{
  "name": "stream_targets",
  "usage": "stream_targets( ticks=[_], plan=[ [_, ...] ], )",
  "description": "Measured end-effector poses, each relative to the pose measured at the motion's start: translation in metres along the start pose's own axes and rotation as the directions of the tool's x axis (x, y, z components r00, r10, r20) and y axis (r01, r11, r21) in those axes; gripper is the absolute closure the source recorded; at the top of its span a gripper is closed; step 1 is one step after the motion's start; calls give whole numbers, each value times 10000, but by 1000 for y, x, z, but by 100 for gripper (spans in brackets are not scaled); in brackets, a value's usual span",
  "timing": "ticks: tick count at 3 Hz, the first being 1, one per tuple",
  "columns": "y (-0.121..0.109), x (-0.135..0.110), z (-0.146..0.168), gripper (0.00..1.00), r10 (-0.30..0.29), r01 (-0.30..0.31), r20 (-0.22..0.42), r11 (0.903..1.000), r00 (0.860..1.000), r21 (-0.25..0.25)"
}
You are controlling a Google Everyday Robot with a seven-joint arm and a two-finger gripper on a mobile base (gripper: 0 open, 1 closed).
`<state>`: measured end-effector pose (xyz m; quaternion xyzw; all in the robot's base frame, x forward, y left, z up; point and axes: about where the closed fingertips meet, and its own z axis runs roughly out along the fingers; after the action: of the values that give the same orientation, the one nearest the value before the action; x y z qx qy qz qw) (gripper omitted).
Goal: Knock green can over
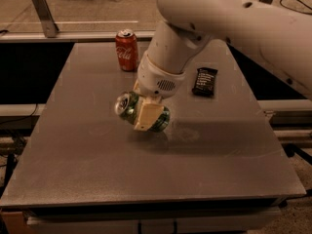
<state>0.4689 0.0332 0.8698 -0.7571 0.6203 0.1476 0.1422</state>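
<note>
Grey table (73, 169) bears red can (126, 50) and dark packet (204, 81); pincer (145, 113) releases green can (162, 120) at its middle.

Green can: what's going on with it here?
The robot's single arm has its gripper opening around the green can near the middle of the grey table. The can is tipped well over, silver top facing left; whether it touches the table is unclear. The red Coca-Cola can stands upright at the back and a dark packet lies to the right, both apart from the gripper.

Red can (126, 50), black packet (204, 81), table (73, 145)
</note>
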Motion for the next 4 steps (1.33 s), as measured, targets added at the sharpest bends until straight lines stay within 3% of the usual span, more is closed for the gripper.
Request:
stream_targets(
  ticks=[2,3,4],
  plan=[
    [6,-9,12,13,-506,485,-557,9981,9972,-379],
    [9,-16,15,0,-719,693,-568,9965,9958,-473],
    [10,-22,14,0,-862,844,-389,9954,9955,-462]
  ],
)
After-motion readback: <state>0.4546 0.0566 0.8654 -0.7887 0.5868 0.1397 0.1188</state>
